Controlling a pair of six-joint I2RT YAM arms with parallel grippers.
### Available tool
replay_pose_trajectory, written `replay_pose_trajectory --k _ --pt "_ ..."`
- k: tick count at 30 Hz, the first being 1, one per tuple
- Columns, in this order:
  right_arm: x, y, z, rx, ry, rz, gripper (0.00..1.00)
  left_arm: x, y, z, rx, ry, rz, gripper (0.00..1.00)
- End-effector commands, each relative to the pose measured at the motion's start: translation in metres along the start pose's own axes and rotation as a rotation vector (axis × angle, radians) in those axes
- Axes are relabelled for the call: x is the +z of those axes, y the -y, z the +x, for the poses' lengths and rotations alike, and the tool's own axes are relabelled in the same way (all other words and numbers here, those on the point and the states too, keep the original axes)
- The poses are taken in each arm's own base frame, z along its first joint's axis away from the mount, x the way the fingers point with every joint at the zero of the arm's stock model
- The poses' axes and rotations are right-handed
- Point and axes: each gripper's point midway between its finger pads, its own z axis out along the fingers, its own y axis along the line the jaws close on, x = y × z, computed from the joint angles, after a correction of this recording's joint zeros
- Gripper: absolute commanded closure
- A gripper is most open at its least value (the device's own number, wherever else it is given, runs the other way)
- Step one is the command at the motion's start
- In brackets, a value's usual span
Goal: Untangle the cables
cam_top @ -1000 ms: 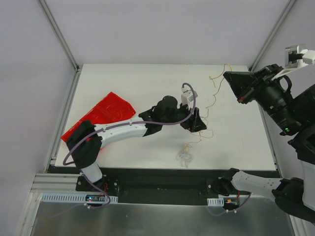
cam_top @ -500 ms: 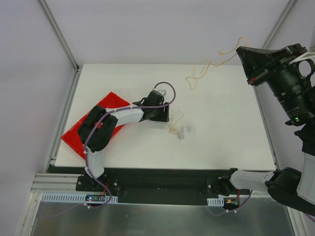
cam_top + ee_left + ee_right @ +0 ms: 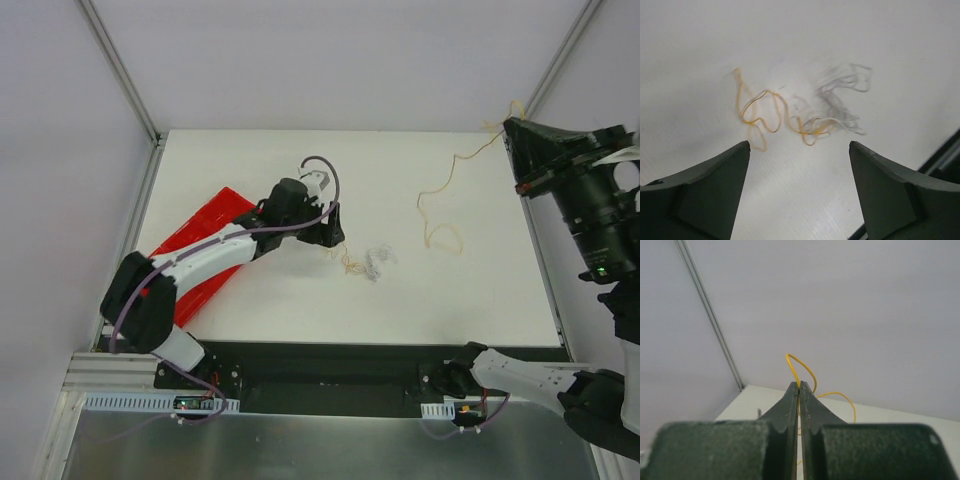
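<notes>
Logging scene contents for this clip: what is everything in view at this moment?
table: one, white, under everything
tray: one, red, at the table's left edge, partly under the left arm
cable clump: one, orange and whitish strands, mid-table just ahead of the left fingers
yellow cable: one, trailing from the right fingers towards the table
left arm: one, black and white, reaching mid-table
right arm: one, black, raised at far right
left fingers: open, empty
right fingers: shut on the yellow cable
</notes>
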Motion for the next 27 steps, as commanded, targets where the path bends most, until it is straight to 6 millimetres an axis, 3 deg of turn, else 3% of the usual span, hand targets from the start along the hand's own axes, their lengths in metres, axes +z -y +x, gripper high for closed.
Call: replay_pose_trajectory --k 1,3,5,7,11,15,18,22,24,27 --pt "0.002 -0.007 0.053 -0.054 -0.100 -0.047 0.99 -0.079 0.066 -0.050 0.138 0.183 0.273 0.18" --pt "-0.003 -0.021 0.087 -0.085 -0.178 -0.143 0.99 -0.110 0.074 -0.061 0.175 0.254 0.295 0.15" --pt "-0.006 -0.034 0.122 -0.091 -0.266 -0.222 0.99 -0.135 0.068 -0.068 0.201 0.319 0.245 0.12" --pt "-0.008 -0.055 0.158 -0.051 -0.354 -0.323 0.99 -0.159 0.056 -0.073 0.247 0.380 0.173 0.11" --pt "-0.007 -0.108 0.206 0.120 -0.470 -0.533 1.00 -0.200 0.009 -0.070 0.271 0.452 -0.079 0.07" --pt "-0.004 -0.139 0.252 0.217 -0.549 -0.603 0.99 -0.242 -0.006 -0.058 0.255 0.501 -0.146 0.04" --pt "-0.003 -0.153 0.298 0.267 -0.650 -0.612 0.99 -0.245 -0.007 -0.038 0.181 0.495 -0.108 0.04" --pt "-0.008 -0.177 0.357 0.350 -0.783 -0.639 0.99 -0.231 -0.016 -0.009 0.086 0.424 -0.106 0.04" --pt "-0.011 -0.200 0.375 0.406 -0.814 -0.700 1.00 -0.225 -0.024 -0.002 0.047 0.403 -0.141 0.04" --pt "-0.016 -0.217 0.421 0.420 -0.912 -0.693 0.99 -0.214 -0.031 0.006 0.009 0.365 -0.171 0.04"
